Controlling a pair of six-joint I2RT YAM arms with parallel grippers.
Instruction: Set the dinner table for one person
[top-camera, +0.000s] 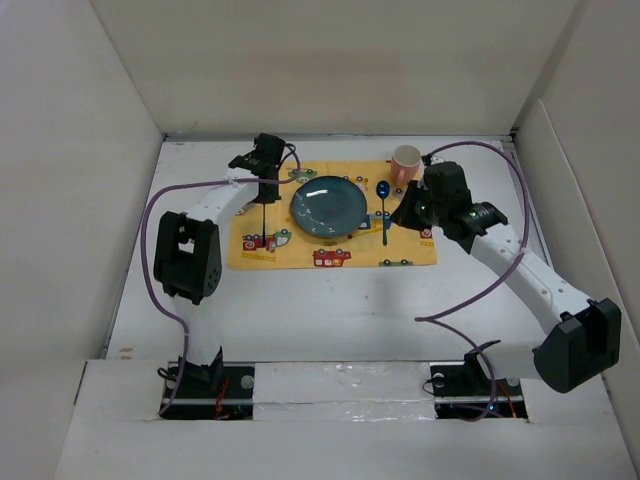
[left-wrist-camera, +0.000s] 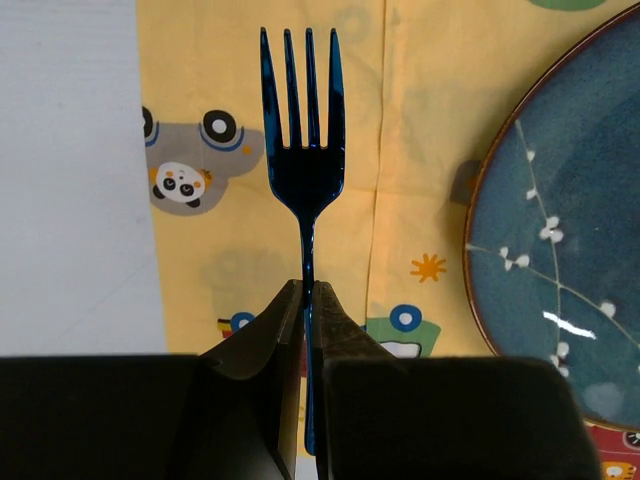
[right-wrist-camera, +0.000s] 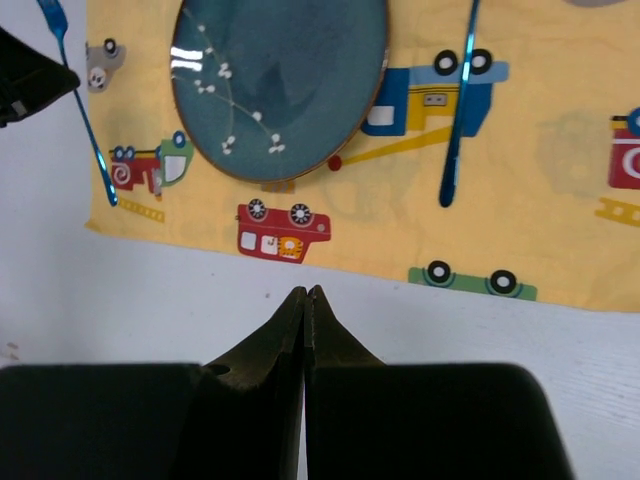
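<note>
The white dinner table carries a yellow placemat printed with cartoon cars. A dark blue plate lies in the mat's middle, with a blue spoon just to its right. My left gripper is shut on the handle of a blue fork, tines pointing away, over the mat's left strip beside the plate. From above, the left gripper and fork are left of the plate. My right gripper is shut and empty. It hovers right of the spoon.
A pink cup stands at the mat's far right corner, close behind the right gripper. White walls enclose the table on the left, back and right. Purple cables loop beside both arms.
</note>
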